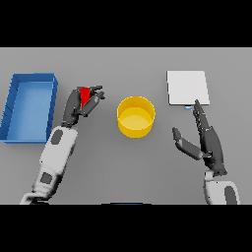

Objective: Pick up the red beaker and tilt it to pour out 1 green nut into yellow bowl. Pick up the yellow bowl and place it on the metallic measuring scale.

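The right hand (209,140) rests spread at four o'clock, the round yellow bowl (136,116) sits central, the left hand (81,104) curls around the red beaker (85,95) at nine o'clock, the flat metallic measuring scale (187,87) lies at two o'clock.

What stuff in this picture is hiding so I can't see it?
- Red beaker, head view: mostly covered by the left hand curled round it; what is inside it cannot be seen.
- Green nut, head view: not visible anywhere; the yellow bowl shows none.
- Metallic measuring scale, head view: its near edge is partly hidden by fingertips of the open right hand; the small blue mark there is too small to read.
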Controlling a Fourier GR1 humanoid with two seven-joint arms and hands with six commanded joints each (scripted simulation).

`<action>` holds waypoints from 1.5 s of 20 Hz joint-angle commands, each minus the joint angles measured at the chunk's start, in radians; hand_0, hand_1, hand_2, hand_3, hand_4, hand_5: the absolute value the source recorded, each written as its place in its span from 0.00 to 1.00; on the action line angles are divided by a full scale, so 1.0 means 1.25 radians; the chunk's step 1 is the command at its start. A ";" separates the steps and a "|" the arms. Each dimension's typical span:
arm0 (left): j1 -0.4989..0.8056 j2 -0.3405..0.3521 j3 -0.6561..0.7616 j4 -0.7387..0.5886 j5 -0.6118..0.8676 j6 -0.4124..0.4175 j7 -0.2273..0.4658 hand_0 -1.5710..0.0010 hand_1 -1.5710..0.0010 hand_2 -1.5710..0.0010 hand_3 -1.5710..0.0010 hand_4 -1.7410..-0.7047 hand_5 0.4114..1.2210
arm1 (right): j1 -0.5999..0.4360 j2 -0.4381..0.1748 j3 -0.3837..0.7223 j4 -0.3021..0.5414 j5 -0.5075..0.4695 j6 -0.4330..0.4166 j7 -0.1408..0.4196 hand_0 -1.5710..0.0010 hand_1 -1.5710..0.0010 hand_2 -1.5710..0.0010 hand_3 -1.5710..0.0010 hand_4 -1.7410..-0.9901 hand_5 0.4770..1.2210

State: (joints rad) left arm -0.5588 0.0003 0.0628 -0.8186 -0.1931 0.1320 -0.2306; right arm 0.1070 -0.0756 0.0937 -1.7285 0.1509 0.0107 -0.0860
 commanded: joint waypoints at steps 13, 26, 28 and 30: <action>0.005 0.042 -0.037 -0.180 0.068 -0.085 0.076 0.01 0.01 0.01 0.01 0.02 0.89 | 0.003 -0.009 0.010 0.008 0.046 -0.019 -0.042 1.00 1.00 1.00 1.00 0.69 0.24; -0.105 0.180 -0.294 -0.219 -0.197 -0.146 0.232 0.00 0.00 0.00 0.00 0.00 0.89 | 0.012 -0.011 0.019 -0.004 0.058 -0.015 -0.012 1.00 1.00 1.00 1.00 0.75 0.26; -0.133 0.202 -0.341 -0.215 -0.245 -0.167 0.251 0.00 0.00 0.00 0.00 0.00 0.91 | 0.009 -0.010 0.017 -0.008 0.048 -0.009 -0.013 1.00 1.00 1.00 1.00 0.74 0.26; -0.168 0.207 -0.404 -0.206 -0.311 -0.183 0.286 0.00 0.00 0.00 0.00 0.00 0.94 | 0.017 -0.008 0.020 -0.018 0.047 -0.008 -0.013 1.00 1.00 1.00 1.00 0.74 0.26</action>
State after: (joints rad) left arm -0.7693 0.2584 -0.4428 -1.0765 -0.5824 -0.0971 0.1266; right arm 0.1279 -0.0855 0.1191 -1.7513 0.2097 0.0007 -0.1041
